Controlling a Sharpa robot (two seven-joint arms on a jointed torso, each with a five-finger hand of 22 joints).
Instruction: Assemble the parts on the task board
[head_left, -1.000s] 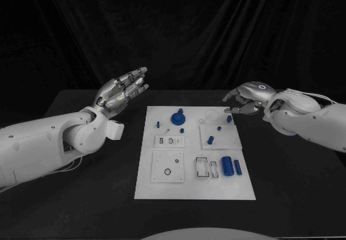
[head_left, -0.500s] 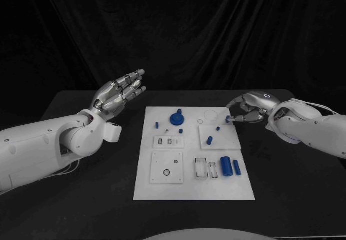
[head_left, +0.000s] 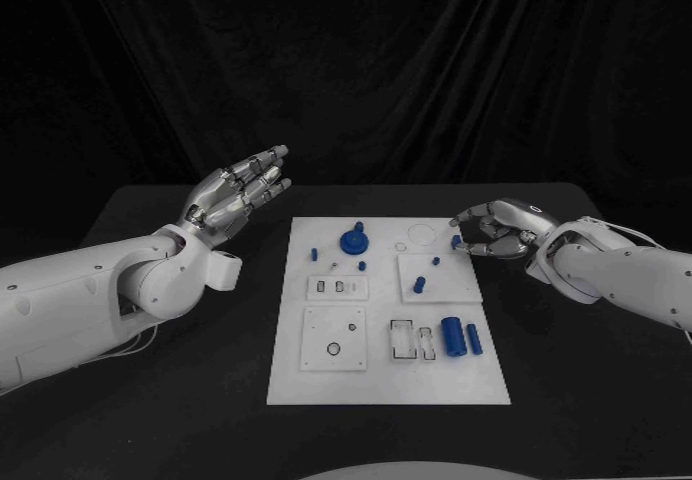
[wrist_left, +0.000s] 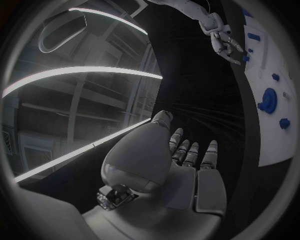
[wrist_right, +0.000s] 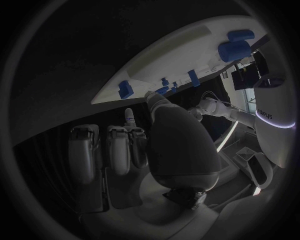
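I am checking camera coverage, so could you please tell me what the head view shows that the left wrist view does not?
Head view: the whole task board, including two blue cylinders lying near its right edge. Left wrist view: the left hand from behind, fingers apart, holding nothing. Shared: the large round blue part and the right hand at the board's far right edge.

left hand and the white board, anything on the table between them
No. In the head view the left hand is raised, open and empty, off the board's far left corner, and the strip of black table between it and the task board is bare.
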